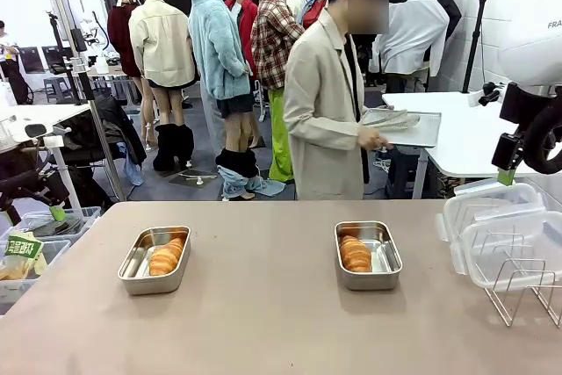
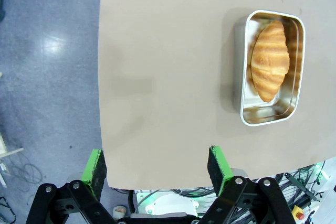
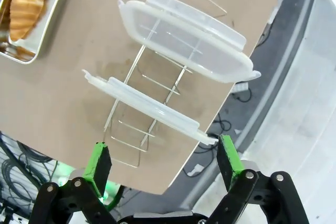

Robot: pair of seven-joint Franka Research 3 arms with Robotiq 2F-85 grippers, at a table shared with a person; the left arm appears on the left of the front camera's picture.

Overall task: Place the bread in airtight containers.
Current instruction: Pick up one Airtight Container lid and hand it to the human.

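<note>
Two steel airtight containers stand uncovered on the table, the left tin [image 1: 132,280] and the right tin [image 1: 386,261]. Each holds one golden ridged bread roll: left bread [image 1: 167,256], right bread [image 1: 355,254]. My left gripper [image 2: 156,169] hangs open above the table's edge, well short of its tin [image 2: 268,115] and bread [image 2: 270,61]. My right gripper [image 3: 164,162] is open too, over the two clear lids [image 3: 184,35] [image 3: 147,108] propped in a wire rack [image 3: 128,153]. The right tin [image 3: 52,22] with its bread [image 3: 26,3] shows in that view's top left corner. Both grippers hold nothing.
The wire rack [image 1: 518,292] with the clear lids [image 1: 492,230] stands at the table's right end. Beyond the far edge a person in a beige coat [image 1: 320,111] holds a flat steel tray [image 1: 413,129] over a white table. Bins [image 1: 35,252] sit left of the table.
</note>
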